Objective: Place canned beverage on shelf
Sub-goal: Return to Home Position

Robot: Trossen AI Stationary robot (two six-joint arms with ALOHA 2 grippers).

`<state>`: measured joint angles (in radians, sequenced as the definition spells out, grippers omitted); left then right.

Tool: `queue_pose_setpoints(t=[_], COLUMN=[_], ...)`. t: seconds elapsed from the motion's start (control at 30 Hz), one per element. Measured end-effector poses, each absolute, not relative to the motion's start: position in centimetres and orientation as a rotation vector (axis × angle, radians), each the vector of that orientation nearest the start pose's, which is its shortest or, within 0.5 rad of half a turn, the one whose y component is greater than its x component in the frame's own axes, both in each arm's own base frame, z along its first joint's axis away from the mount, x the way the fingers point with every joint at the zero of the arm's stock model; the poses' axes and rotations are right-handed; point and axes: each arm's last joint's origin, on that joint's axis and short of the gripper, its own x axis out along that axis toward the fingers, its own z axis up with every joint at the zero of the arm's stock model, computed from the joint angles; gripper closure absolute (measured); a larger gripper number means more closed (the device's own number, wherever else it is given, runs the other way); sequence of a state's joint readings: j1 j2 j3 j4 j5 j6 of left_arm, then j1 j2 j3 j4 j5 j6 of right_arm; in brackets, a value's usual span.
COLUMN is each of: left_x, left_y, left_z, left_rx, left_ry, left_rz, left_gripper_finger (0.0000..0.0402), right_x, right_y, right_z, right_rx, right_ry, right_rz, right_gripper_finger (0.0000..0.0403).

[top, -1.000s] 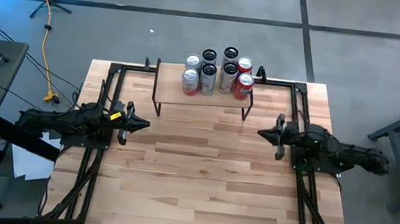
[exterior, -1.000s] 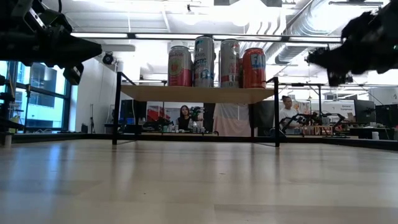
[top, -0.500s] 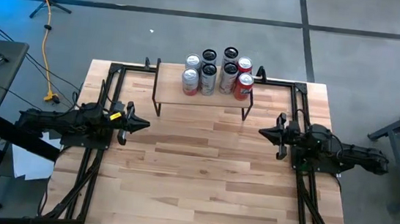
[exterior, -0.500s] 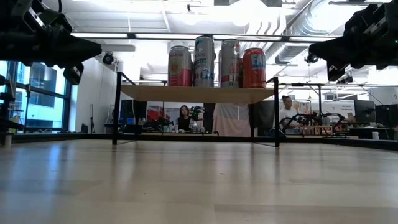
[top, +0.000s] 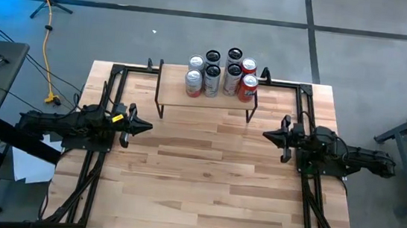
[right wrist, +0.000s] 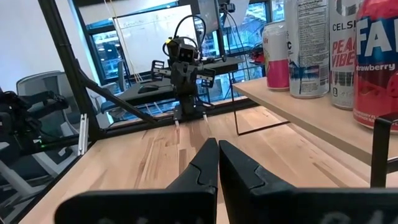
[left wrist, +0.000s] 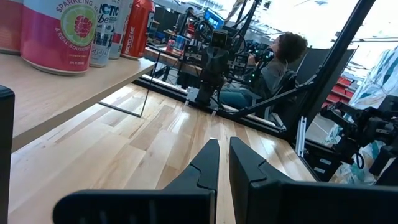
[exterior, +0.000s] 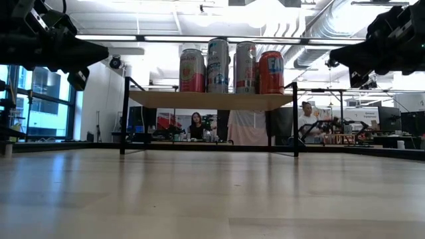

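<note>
Eight cans [top: 212, 76] stand upright in two tight rows on the shelf [top: 204, 102], which sits at the far edge of the table [top: 204, 181], between the two arms' bases. From where I stand they look like thin-walled drink cans: stiff enough while full, but smooth and a bit slippery, and easy to dent if pinched hard. They are tall and narrow too, so I reckon they would tip at a nudge. The sensible grip would be across the round body at about mid-height. Packed this close, though, any finger reaching for one would likely brush its neighbour. None are left on the tabletop, so the job looks finished. The left gripper [top: 144, 126] hangs over the table's left side, well clear of the shelf, its fingers drawn together on nothing. The right gripper [top: 267, 136] mirrors it on the right side, also closed and empty. Compared with a second ago, the cans and the left arm have not budged. The right arm is the one that changed: in the low view it was tilted and smeared with motion then, and now it sits level and steady. Beyond the table a person [exterior: 196, 123] sits at a desk.
</note>
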<state>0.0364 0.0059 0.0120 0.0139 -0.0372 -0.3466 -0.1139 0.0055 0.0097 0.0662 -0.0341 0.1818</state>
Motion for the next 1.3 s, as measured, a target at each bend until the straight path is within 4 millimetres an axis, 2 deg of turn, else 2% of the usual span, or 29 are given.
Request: queue_pose_setpoints(t=[1.3], left_x=[9.72], left_y=[0.47], left_z=[16.84], left_rx=[-0.346], left_ry=[-0.031], left_rz=[0.07], left_gripper_finger=[0.0401], right_x=[9.69], right_y=[-1.01], right_z=[16.85], right_rx=[0.18], right_ry=[-0.035], right_rz=[-0.077], right_gripper_finger=[0.0402])
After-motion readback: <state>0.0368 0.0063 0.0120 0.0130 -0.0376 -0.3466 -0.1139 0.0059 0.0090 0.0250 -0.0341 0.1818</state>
